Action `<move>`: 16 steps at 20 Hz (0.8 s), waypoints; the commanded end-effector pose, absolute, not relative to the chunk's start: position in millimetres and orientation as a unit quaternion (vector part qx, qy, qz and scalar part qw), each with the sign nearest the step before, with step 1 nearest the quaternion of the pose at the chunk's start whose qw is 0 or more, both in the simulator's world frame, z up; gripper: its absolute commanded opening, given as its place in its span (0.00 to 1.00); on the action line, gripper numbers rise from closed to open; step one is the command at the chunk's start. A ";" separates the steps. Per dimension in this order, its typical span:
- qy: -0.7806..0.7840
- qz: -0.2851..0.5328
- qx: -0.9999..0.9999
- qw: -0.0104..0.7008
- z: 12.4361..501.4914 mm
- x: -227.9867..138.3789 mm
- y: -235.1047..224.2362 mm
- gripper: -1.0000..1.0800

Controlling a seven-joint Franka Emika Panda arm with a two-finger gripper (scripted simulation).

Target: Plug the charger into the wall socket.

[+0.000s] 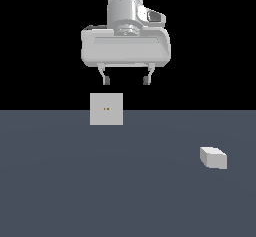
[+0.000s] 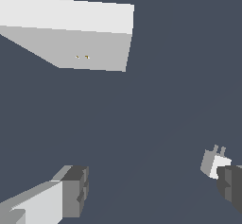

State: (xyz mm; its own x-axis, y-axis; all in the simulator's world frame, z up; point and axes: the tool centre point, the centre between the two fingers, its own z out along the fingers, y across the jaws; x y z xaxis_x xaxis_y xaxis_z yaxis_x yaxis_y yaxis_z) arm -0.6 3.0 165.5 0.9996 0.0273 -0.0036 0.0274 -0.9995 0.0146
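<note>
Nothing's plugged yet: the gripper point(image 1: 126, 81) hangs released and empty above the wall socket point(image 1: 106, 109), while the charger point(image 1: 213, 157) lies untouched on the bench point(image 1: 75, 181), off toward four o'clock.

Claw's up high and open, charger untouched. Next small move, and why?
Probably shift the claw toward the exterior view's right and lower it over the charger: it hangs open and empty above the wall socket, while the charger lies apart on the floor.

Open fingers point(image 2: 71, 190) apart over dark floor point(image 2: 165, 100); socket plate point(image 2: 90, 48) with two dots; pronged charger point(image 2: 212, 162) beside one fingertip.
</note>
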 end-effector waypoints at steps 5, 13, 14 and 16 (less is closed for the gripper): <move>0.012 0.001 1.000 0.008 164.4 -1.4 1.0 0.96; -0.001 0.020 1.000 0.009 155.7 -8.0 -14.9 0.96; -0.004 0.023 1.000 0.010 153.9 -9.3 -18.0 0.96; -0.010 0.032 0.999 0.011 150.0 -12.2 -24.9 0.96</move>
State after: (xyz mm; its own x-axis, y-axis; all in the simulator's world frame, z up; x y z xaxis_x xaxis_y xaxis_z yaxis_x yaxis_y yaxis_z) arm -10.0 -19.6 152.9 0.9986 -0.0105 0.0515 -0.0115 -0.9997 0.0195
